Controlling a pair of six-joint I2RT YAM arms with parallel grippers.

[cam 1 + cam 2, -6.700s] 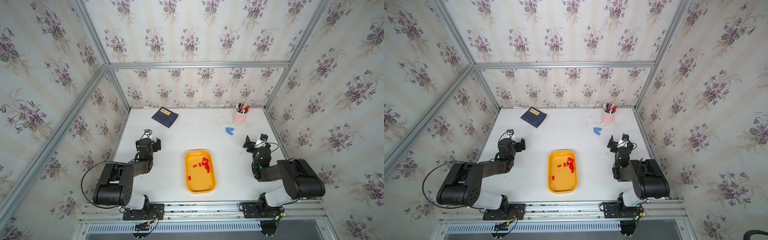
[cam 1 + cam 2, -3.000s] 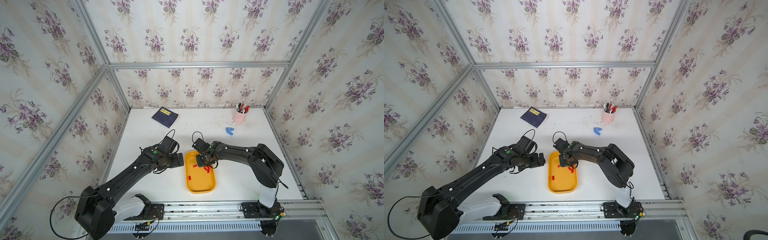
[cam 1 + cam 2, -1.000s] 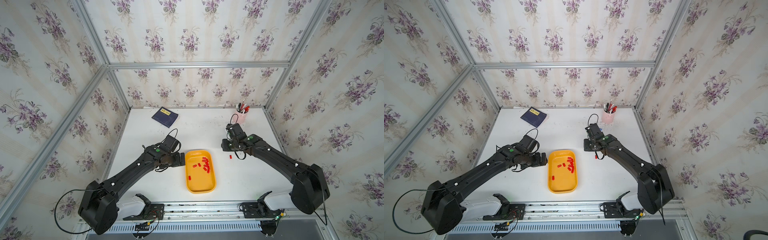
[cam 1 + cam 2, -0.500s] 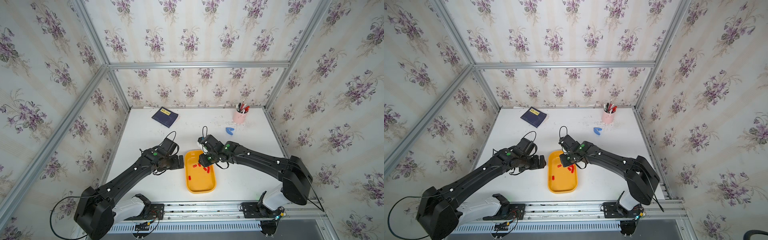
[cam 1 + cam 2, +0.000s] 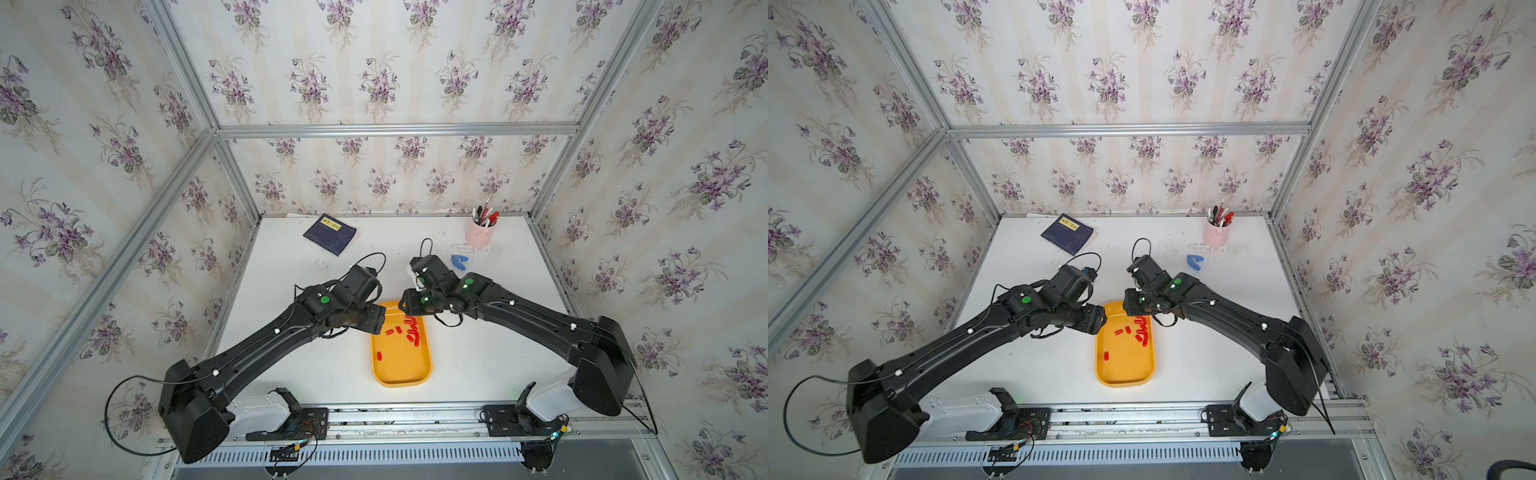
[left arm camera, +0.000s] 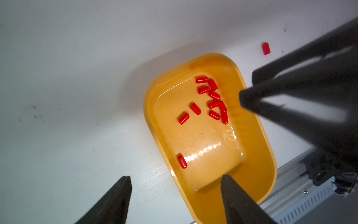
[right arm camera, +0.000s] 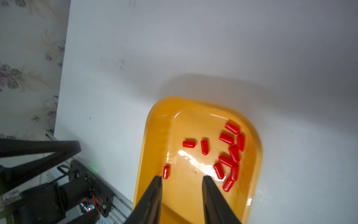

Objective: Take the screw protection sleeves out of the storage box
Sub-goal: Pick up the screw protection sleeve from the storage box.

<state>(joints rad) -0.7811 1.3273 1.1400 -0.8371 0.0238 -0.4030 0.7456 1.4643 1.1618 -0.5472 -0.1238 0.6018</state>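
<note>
In a top view the storage box (image 5: 401,368) is seen near the front edge of the bench (image 5: 478,357), with the screw protection sleeves (image 5: 414,333) gathered at its far end. Left wrist: the left tool (image 6: 175,176) is held apart — empty. Right wrist: the right tool (image 7: 182,176) is parted too.

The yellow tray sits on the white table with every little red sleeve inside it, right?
Not every one: one red sleeve lies on the white table outside the yellow tray, as the left wrist view shows. The rest are inside.
</note>
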